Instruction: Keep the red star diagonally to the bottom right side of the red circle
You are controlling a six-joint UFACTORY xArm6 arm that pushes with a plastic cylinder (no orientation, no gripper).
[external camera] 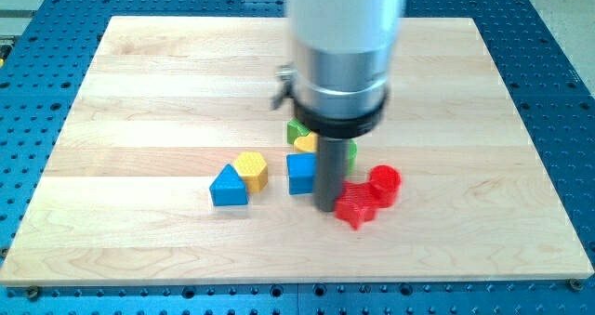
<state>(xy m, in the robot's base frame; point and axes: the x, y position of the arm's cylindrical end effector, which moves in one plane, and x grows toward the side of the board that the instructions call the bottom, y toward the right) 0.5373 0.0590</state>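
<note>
Board (pixel 139 73): pale wood with visible grain, laid on a blue perforated table (pixel 28 120).
Blue triangle (pixel 228 187): ridged plastic, leftmost, touching the yellow block (pixel 251 168), which looks six-sided.
Blue cube (pixel 301 174): set just left of the rod.
Green block (pixel 297 129): shape partly hidden; a yellow piece (pixel 305 143) is seen below it.
My tip (pixel 326 208): a bare dark rod, nothing held, placed between the blue cube and the red star (pixel 354 205), touching the star's left edge.
Red circle (pixel 384 183): found up-right of the star, touching it.
</note>
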